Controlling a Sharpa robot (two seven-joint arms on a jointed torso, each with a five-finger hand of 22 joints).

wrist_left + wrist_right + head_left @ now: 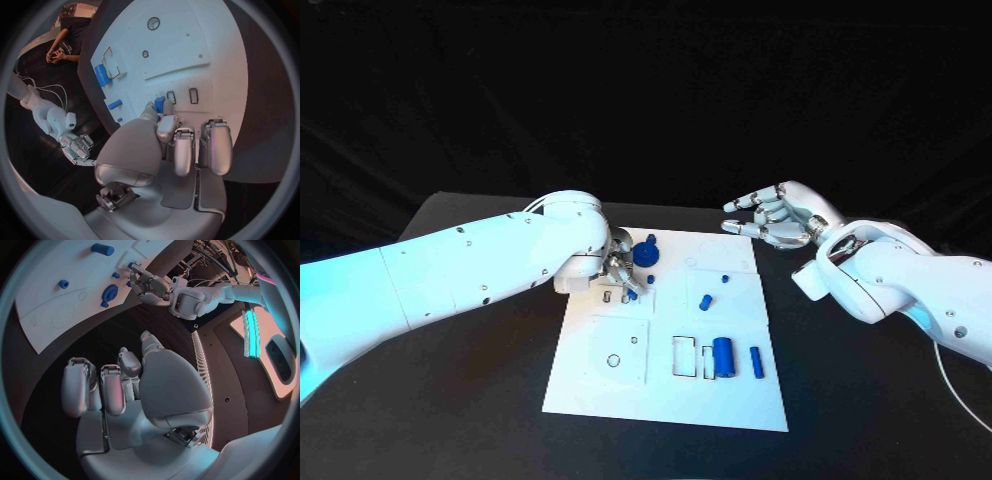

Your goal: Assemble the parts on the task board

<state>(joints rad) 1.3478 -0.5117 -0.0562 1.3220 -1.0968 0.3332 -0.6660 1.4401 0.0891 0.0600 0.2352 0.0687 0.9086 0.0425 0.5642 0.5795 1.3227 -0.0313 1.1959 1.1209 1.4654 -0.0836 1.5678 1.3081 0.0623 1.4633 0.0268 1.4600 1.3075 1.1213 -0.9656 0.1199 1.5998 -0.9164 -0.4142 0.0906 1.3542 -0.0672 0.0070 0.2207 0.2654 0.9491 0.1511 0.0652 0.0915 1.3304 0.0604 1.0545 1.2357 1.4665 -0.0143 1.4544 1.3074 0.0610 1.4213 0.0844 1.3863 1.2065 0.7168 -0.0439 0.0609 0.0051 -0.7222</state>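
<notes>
parts look small, stiff, light and smooth plastic, likely to slip; best pinched across the sides. left hand (620,270) is at the white board's (617,390) left edge, fingers (167,125) pinching a small blue piece (160,103) over a slot. right hand (773,217) hovers off the board above the surface, fingers loosely curled, holding nothing.

Task board (733,390): smooth matt white plate. Parts (724,356): blue, plastic-looking, slight sheen. Bench (473,400): black, matt. Left hand (178,150) and right hand (125,385): fingers (215,147) glossy silver, metal-looking; arms smooth white shell.
</notes>
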